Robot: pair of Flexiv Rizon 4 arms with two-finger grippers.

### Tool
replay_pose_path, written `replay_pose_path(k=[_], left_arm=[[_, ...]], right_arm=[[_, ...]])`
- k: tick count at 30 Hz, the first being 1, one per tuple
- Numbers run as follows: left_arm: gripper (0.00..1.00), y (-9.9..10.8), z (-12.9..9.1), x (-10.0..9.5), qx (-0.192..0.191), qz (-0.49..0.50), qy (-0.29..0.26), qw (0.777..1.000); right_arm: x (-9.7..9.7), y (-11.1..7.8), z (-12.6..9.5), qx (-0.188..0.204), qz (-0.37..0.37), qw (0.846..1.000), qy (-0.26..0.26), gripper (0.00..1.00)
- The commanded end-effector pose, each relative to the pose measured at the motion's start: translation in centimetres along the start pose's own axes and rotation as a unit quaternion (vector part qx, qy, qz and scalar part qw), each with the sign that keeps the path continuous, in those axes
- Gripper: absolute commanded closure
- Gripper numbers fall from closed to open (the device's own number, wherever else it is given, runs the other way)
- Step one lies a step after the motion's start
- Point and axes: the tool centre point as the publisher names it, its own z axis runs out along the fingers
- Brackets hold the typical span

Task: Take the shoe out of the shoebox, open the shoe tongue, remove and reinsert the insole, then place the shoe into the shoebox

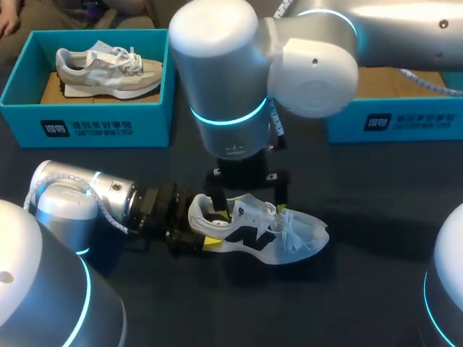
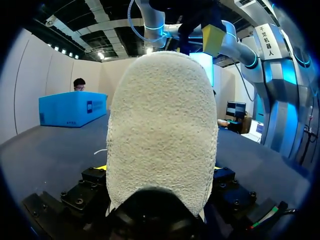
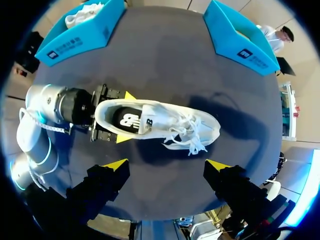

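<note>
Shoe (image 3: pixel 155 122) rests on the table (image 1: pixel 376 188), its heel between the jaws of the left gripper (image 3: pixel 125 116), which seem clamped on it. The right gripper (image 3: pixel 167 166) hangs above, jaws wide apart. Probably light and soft; pinch the tongue (image 3: pixel 165 119) gently at its edge.

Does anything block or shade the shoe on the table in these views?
Head view: the right arm covers the middle of the table behind the white shoe, which shows nearly whole, with soft shadow around it. Left wrist view: its heel fills the middle, hiding the table ahead. Right wrist view: the shoe is unobstructed, with dark shadow on the table beside it.
</note>
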Motion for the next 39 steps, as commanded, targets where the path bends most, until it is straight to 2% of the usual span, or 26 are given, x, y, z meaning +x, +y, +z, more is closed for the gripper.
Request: replay_pose_path(k=[1,14,23,39], left_arm=[[1.0,0.0,0.2,0.3,-0.002,0.0,-0.001,1.0],[1.0,0.0,0.2,0.3,-0.002,0.0,-0.001,1.0],[1.0,0.0,0.2,0.3,-0.002,0.0,-0.001,1.0],[1.0,0.0,0.2,0.3,-0.002,0.0,-0.001,1.0]], right_arm=[[2.4,-0.3,0.4,-0.01,0.051,0.998,-0.037,0.0],[3.7,1.3,2.4,-0.033,0.099,0.992,-0.068,0.0],[4.4,2.5,3.4,-0.05,0.171,0.977,-0.115,0.0],[2.6,3.6,5.8,-0.072,0.2,0.97,-0.119,0.0]])
